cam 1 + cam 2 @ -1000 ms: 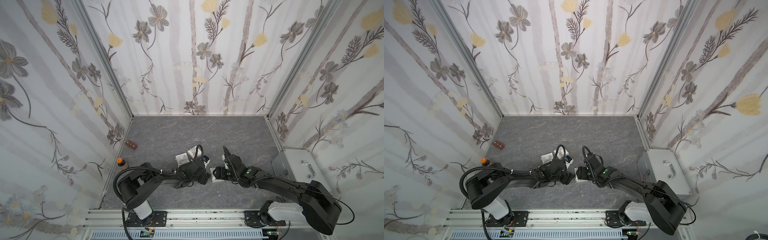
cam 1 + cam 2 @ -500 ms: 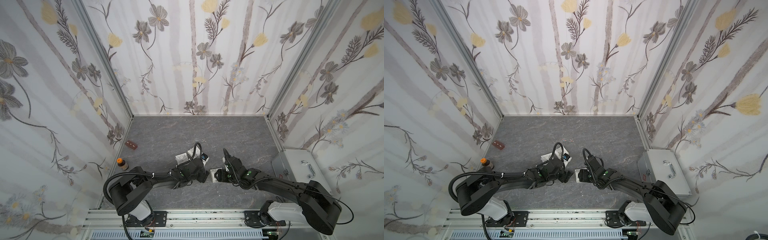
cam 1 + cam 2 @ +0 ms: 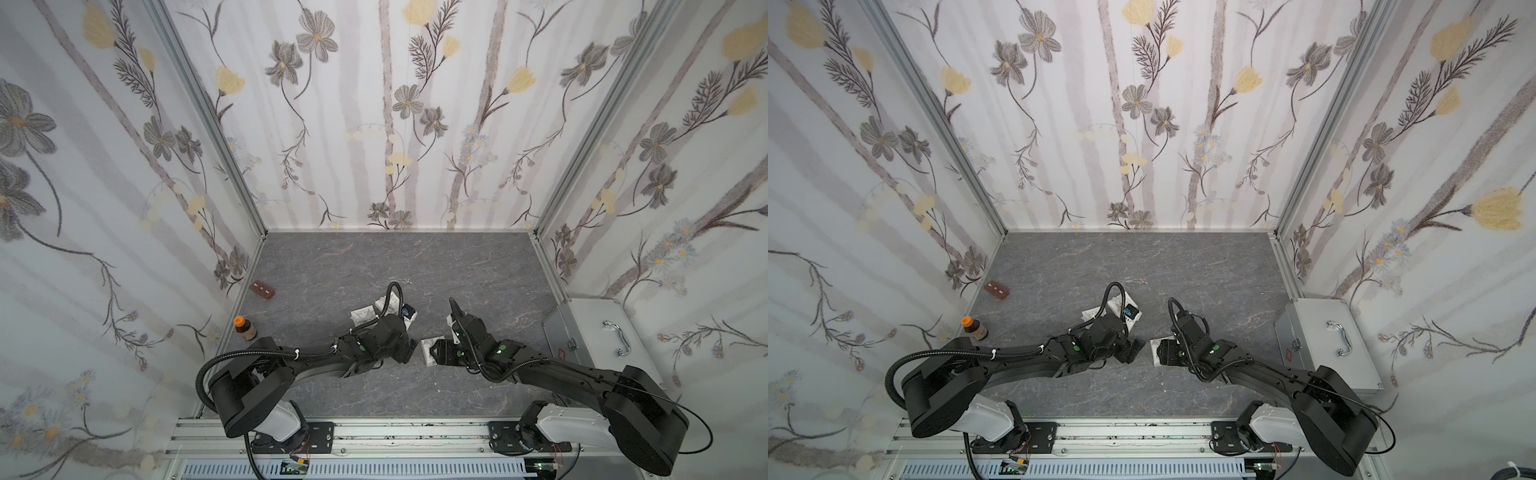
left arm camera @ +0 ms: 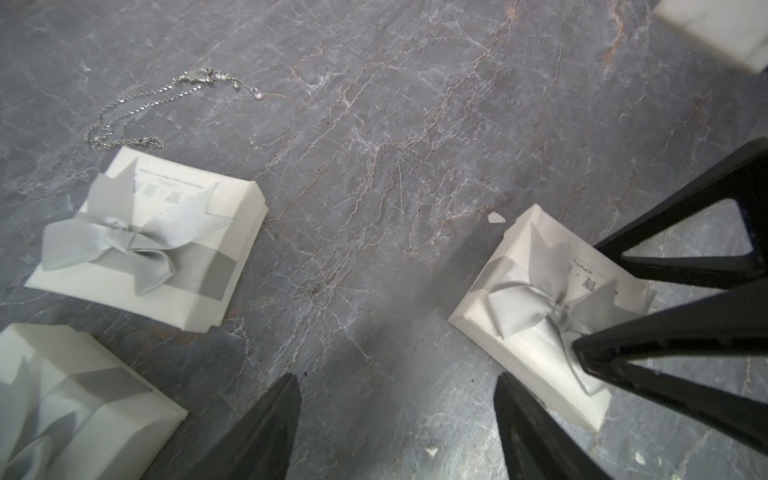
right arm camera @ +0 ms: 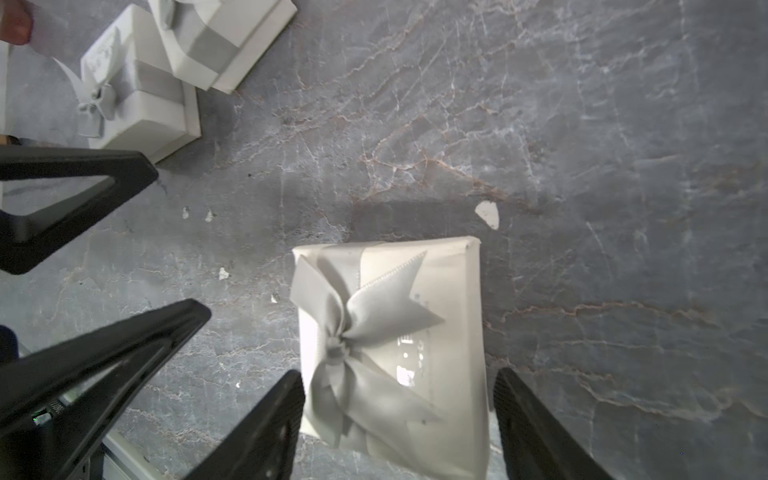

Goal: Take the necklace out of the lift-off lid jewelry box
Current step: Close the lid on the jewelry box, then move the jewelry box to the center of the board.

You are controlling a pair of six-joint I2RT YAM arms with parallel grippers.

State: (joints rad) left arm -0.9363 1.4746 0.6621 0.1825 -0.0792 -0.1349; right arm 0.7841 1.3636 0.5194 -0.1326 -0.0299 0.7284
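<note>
Reaching low over the grey marbled table [image 3: 374, 257], both arms stretch from the near rail toward the middle. Their forearms are almost level and their wrists face each other.

The left gripper [image 4: 395, 376] points right. Its jaws stand wide apart above bare table and hold nothing.

The right gripper [image 5: 399, 372] points left. Its jaws are apart, one on each side of the white jewelry box [image 5: 449, 299]. One finger [image 5: 286, 415] sits against the box's edge, and a thin gap shows at the other. In both top views the two grippers nearly meet tip to tip.

The box rests on the table near the middle, lid on and grey bow facing up. Its ribbon band runs along the line of the right gripper's reach.

The necklace [image 4: 174, 85] lies outside the box on bare table, far of the left wrist, just beyond two other white boxes [image 4: 241, 208] with bows. It is a loose silver strand. In a top view it shows only as a faint glint [image 3: 1136, 281], with its long axis running roughly left to right.
</note>
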